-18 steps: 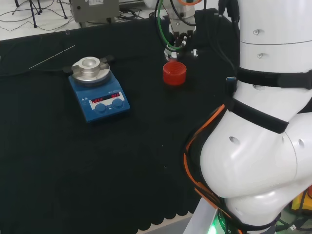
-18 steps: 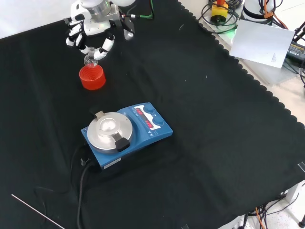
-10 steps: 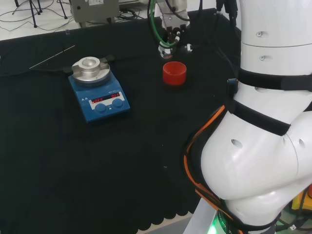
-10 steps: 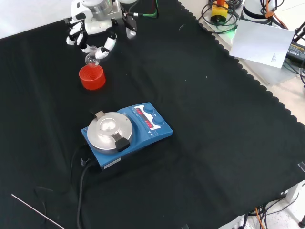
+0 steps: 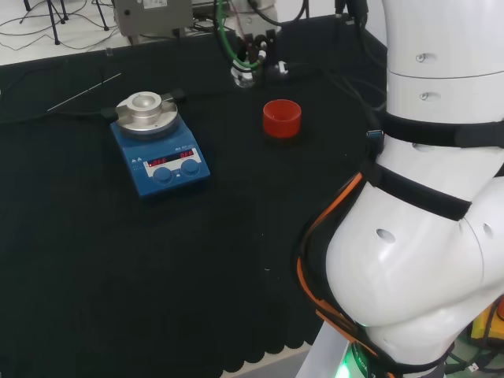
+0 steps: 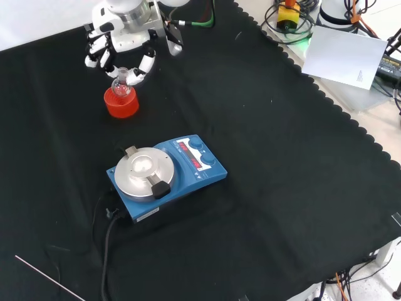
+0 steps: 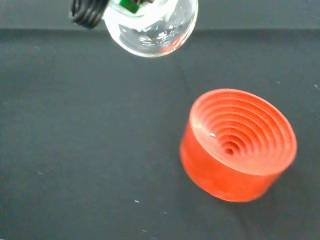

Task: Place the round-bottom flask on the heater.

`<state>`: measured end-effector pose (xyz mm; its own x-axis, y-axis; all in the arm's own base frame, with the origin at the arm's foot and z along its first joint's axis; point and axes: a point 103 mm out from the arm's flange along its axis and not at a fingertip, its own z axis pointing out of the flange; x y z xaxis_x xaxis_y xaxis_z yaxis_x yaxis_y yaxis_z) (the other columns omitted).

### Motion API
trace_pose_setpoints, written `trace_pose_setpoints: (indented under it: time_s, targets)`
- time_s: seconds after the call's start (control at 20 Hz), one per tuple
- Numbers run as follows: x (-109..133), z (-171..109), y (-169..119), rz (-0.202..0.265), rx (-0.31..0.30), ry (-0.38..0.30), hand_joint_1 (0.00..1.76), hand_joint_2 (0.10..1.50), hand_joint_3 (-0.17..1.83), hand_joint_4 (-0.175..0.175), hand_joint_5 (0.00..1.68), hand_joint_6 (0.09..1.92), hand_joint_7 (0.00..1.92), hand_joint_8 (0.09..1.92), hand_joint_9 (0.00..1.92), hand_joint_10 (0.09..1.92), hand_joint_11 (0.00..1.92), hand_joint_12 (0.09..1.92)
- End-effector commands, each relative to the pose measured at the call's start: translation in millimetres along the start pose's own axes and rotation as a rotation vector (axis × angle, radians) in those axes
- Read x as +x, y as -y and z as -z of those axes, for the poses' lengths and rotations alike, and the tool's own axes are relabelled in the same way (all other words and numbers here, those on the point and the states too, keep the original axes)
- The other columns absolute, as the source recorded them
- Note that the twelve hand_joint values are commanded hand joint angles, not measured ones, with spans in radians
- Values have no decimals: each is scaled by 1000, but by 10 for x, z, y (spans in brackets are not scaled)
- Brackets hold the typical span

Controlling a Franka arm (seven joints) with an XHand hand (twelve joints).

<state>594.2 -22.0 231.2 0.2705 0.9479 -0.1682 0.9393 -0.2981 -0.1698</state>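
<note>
I have the hand (image 6: 122,39) up at the far end of the desk (image 6: 282,163), fingers (image 6: 145,64) curled in and pinching the neck of the flask (image 6: 121,84). In the front view the flask hangs below the palm, bulb down, clear of the cloth; its bulb overlaps the far rim of the red stand (image 6: 121,102), at about 12 o'clock from it, and I cannot tell from that view how high above it it sits. The wrist view settles part of that: the bulb (image 7: 150,27) is in the air and off to one side of the stand (image 7: 238,145), whose ribbed cup holds nothing.

In the head view the hand (image 5: 256,49) and flask (image 5: 244,75) sit at roughly 10 o'clock from the stand (image 5: 281,118), apart from it, with the white arm links (image 5: 425,197) large at 3 o'clock.

The heater (image 6: 164,174) stands near the middle of the desk, at about 5 o'clock from the stand in the front view, well apart from the flask. Its round metal plate (image 6: 143,172) is bare, its red display and two blue knobs face 3 o'clock, and a black cable (image 6: 106,251) runs off toward 6 o'clock. In the head view the heater (image 5: 157,146) lies at 8 o'clock from the flask. A thin rod (image 6: 47,279) lies on the cloth near the front view's 7 o'clock corner.
</note>
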Motion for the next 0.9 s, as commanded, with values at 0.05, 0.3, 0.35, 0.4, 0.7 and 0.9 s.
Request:
trace_pose_setpoints:
  time_s: [0.05,0.3,0.35,0.4,0.7,0.9]
  targets:
    - [640,245,78,100,-13,47,1058,773,749,71,967,1234,201,631,329,667,1,1402]
    - [1105,389,162,166,-14,102,1057,765,755,85,975,1225,202,631,328,667,2,1403]
    - [1195,422,192,179,-16,112,1057,764,756,88,976,1223,203,631,328,668,2,1403]
    - [1267,452,207,196,-19,132,1056,763,757,90,977,1222,203,631,328,668,3,1403]
    - [1702,514,374,265,2,171,1055,758,761,99,981,1217,202,631,328,668,6,1404]
    - [1899,541,469,297,11,178,1055,757,761,101,982,1215,202,631,328,668,6,1404]
